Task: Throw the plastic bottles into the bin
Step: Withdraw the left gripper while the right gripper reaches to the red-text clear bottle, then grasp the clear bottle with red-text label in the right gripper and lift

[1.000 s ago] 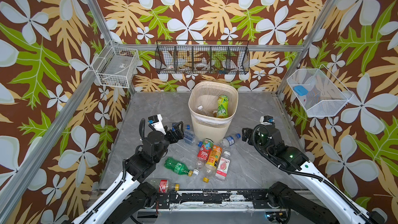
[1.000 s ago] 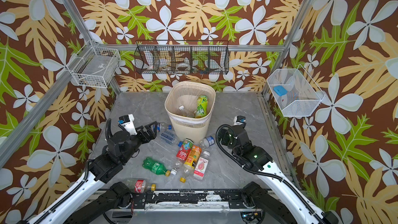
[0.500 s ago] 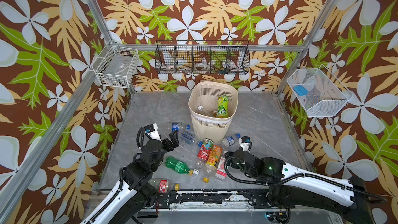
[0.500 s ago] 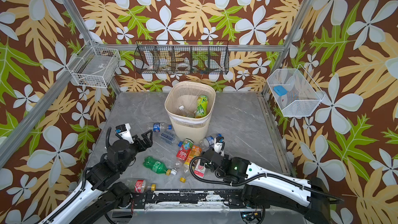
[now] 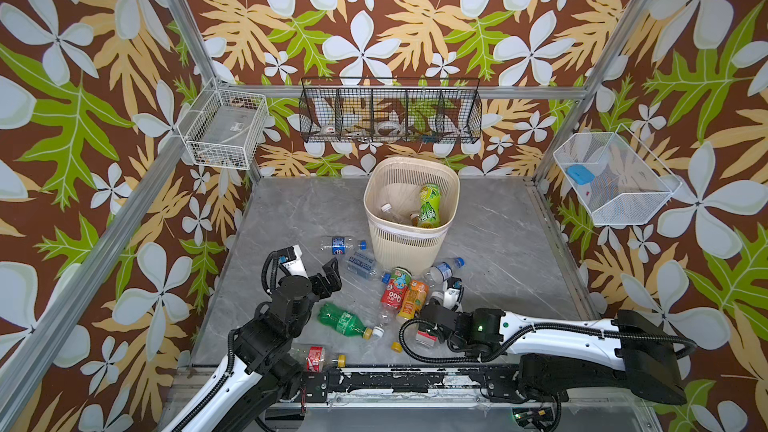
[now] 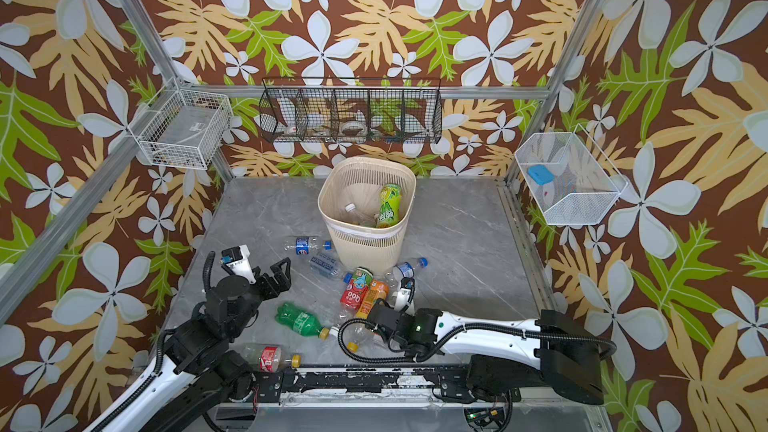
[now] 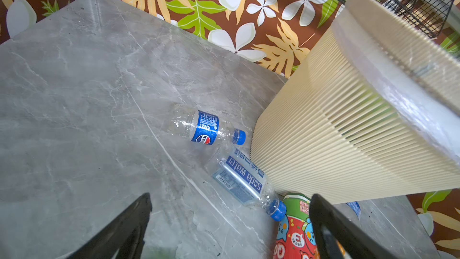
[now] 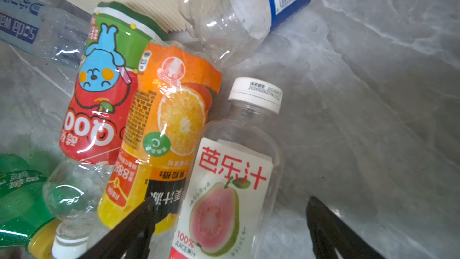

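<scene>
The cream bin [image 5: 376, 238] [image 6: 330, 238] stands mid-table and holds a green-labelled bottle [image 5: 429, 205] and a clear one [image 5: 387, 210]. Several plastic bottles lie in front of it: a Pepsi bottle [image 7: 205, 130], a soda-water bottle [image 7: 242, 180], a red-labelled bottle [image 8: 97, 100], an orange one [image 8: 171, 110], a green one [image 5: 344, 321] and a guava-juice bottle [image 8: 224, 190]. My right gripper [image 8: 229, 210] [image 5: 420, 328] is open and low, its fingers on either side of the guava bottle. My left gripper [image 7: 230, 210] [image 5: 326, 280] is open over bare floor beside the soda-water bottle.
A clear bottle with a red label [image 5: 316, 357] lies at the front edge by the left arm. A blue-labelled clear bottle [image 5: 444, 270] rests against the bin's foot. A black wire rack [image 5: 390, 118] and white wire baskets [image 5: 224, 130] [image 5: 611, 184] hang on the walls.
The right arm swung from the right side down and across the front, ending with its open gripper round the guava bottle. The left gripper drew back a little from the Pepsi bottle.
</scene>
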You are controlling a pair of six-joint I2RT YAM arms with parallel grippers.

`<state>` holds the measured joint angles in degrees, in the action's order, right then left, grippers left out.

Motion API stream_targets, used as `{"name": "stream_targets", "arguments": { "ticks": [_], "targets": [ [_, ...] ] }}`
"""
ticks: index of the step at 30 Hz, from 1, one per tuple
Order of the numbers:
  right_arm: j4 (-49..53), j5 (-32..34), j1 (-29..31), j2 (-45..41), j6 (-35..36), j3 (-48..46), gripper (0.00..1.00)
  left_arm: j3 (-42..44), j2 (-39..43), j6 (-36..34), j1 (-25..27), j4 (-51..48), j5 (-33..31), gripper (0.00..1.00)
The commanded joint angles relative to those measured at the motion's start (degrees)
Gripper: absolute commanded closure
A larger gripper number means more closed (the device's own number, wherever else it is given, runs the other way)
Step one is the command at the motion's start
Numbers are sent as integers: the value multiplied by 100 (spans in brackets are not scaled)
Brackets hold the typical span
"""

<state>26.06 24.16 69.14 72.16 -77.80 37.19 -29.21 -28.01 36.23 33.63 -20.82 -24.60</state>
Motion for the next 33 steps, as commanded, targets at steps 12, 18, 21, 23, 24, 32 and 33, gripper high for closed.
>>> {"name": "stream_targets", "arguments": {
  "ticks": [12, 18, 21, 23, 24, 32, 33],
  "targets": [
    [-699, -127, -292, 703, 142, -202, 11, 91, 32, 251, -14, -80, -80, 0],
    [-792, -219, -347, 1013, 234, -169, 19, 102, 6, 321, -14, -89, -89, 0],
    [-774, -211, -342, 1063, 257, -117, 27, 109, -42, 343, -14, -89, -91, 0],
    [-739, -193, -343, 1064, 257, -100, 32, 117, -82, 363, -14, -93, -76, 0],
    [-719, -180, -346, 1040, 264, -91, 35, 126, -99, 359, -14, -97, -71, 0],
    [-280, 137, -348, 406, 281, -83, 45, 214, -109, 464, -14, -37, -10, 0],
    [-126, 234, -341, 252, 291, -63, 45, 222, -108, 481, -14, -36, -1, 0]
  ]
}}
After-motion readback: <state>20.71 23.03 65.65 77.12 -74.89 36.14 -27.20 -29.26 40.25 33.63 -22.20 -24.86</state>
